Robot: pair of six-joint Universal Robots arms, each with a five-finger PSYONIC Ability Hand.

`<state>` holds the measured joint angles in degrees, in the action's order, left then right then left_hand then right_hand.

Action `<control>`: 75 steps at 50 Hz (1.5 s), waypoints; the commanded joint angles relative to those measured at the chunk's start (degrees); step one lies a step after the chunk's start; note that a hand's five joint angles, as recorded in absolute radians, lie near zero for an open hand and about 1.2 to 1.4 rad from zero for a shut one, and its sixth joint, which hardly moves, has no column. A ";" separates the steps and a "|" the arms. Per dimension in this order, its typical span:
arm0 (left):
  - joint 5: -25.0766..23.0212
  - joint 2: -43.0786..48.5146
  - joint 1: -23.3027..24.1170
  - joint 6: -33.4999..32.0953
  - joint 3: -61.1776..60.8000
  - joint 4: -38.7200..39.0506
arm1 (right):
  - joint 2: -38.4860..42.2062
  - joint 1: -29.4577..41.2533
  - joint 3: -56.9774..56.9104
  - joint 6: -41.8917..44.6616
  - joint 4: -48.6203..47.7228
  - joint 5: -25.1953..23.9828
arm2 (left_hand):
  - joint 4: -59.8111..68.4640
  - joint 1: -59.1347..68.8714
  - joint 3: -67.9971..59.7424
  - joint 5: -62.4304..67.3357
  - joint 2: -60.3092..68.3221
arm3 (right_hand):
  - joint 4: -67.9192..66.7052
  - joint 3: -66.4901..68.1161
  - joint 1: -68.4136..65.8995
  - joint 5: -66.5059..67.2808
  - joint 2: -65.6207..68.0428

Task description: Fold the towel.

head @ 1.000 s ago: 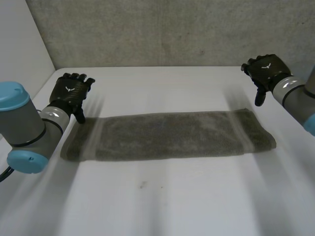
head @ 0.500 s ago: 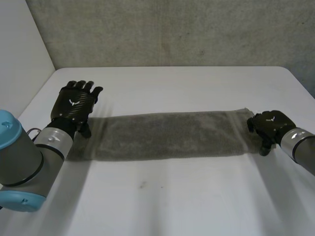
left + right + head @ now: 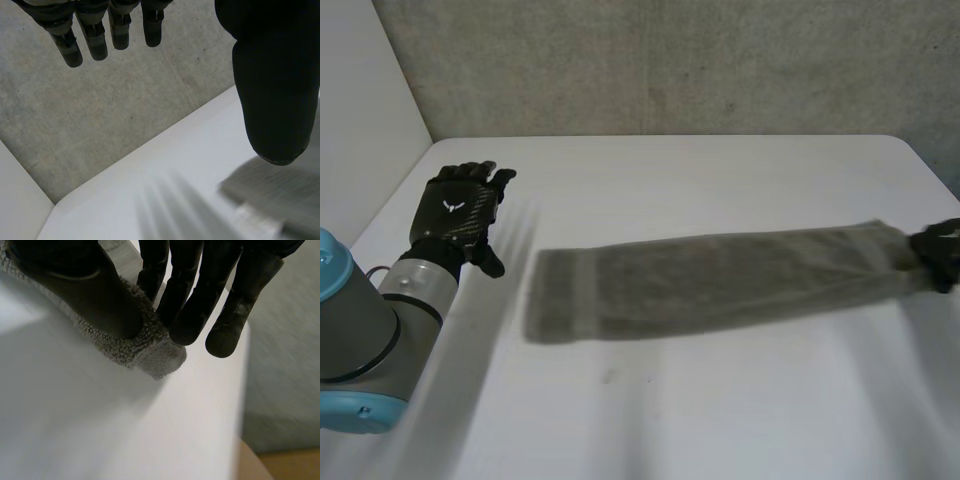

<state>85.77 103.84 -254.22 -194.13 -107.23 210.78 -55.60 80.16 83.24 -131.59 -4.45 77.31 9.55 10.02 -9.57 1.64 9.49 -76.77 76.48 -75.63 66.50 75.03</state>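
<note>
We are pinching the towel (image 3: 720, 280) by its right end with our right hand (image 3: 938, 250); it is lying as a long strip across the table (image 3: 720, 420). Our left hand (image 3: 455, 210) is hovering open, apart from its left end. We are judging no end-to-end fold made yet.

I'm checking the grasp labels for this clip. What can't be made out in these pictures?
Head view: the right hand is cut off by the picture's edge, so its hold on the towel cannot be read there.
Right wrist view: its thumb covers the pinched end of the towel, so which corner it holds cannot be told.
Left wrist view: the left hand hides part of the towel's other end behind its thumb.
</note>
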 commanded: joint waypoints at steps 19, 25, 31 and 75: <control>0.10 -2.50 0.65 2.61 -0.70 -0.36 | -2.52 40.20 -8.61 -11.06 -6.01 -2.34 | 0.45 -0.02 -0.43 -1.64 0.51 | -3.23 3.52 -4.37 3.50 4.97; 0.01 -2.94 0.74 4.03 -0.70 -0.37 | 8.47 52.97 -14.94 -10.88 -1.02 -2.07 | 0.45 -0.02 -0.43 -1.64 0.51 | -3.23 3.52 -4.37 3.50 4.97; 0.01 -2.94 0.74 4.03 -0.79 -0.45 | 12.89 56.07 -18.20 -10.35 1.55 -1.81 | 0.45 -0.02 -0.43 -1.64 0.51 | -3.23 3.52 -4.37 3.50 4.97; 0.10 -5.93 5.49 5.26 0.26 -0.63 | -7.33 34.40 6.17 -13.43 -8.65 -1.20 | 0.45 -0.02 -0.43 -1.64 0.51 | -3.23 3.52 -4.37 3.50 4.97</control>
<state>85.87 98.01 -248.61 -188.86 -107.20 210.14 -62.92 104.57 97.26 -144.50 -13.74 75.56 9.54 9.89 -9.56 1.63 9.48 -76.88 76.53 -74.29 66.34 75.83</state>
